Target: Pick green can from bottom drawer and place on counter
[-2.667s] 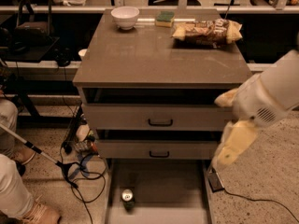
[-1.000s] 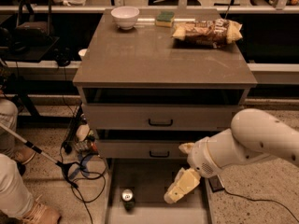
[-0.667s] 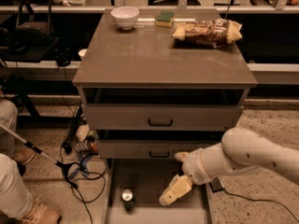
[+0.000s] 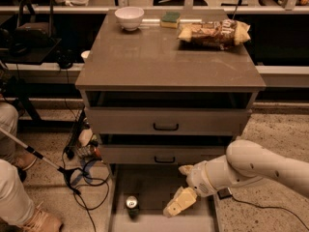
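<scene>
The counter [image 4: 159,57] carries a white bowl [image 4: 129,17] at eleven o'clock, a green sponge [image 4: 170,19] at twelve, and a snack bag [image 4: 215,33] at one. My gripper [image 4: 177,204] hangs over the bottom drawer [image 4: 152,182], with the green can [image 4: 132,204] on the drawer floor at its nine o'clock.

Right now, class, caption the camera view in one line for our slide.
Open gripper hovers over the bottom drawer, beside the green can; the counter waits above.

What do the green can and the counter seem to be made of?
The green can looks metal: its top shines silver. The counter looks laminate or similar: smooth, glossy grey-brown. The gripper hangs over the bottom drawer, right of the can.
</scene>
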`<state>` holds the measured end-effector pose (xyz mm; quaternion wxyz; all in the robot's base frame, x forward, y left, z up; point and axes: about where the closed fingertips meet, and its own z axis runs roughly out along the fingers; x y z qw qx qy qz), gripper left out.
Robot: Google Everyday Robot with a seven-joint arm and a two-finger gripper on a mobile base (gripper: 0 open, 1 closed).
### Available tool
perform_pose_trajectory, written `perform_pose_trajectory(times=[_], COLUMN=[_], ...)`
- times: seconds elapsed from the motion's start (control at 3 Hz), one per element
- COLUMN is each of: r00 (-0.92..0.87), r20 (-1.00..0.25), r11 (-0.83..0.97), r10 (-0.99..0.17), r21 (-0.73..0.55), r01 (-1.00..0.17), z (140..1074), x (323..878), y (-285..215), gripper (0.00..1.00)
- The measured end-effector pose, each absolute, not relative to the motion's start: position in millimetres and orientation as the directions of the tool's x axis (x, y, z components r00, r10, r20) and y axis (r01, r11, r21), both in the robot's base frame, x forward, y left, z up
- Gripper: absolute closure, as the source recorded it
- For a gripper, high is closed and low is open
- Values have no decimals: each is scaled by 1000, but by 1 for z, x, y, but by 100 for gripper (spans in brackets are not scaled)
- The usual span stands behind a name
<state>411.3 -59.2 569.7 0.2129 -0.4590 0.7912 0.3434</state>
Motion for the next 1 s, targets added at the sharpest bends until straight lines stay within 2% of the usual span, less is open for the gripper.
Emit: perform_pose_trajectory(times=[0.33, 1.0], r00=[-485, -397], r20=[-659, -760], r11=[378, 458], r10=[-575, -515], r21=[312, 148], r01=[-872, -877], z=[542, 424], x=[423, 479], y=[-63, -59], gripper=[0, 0])
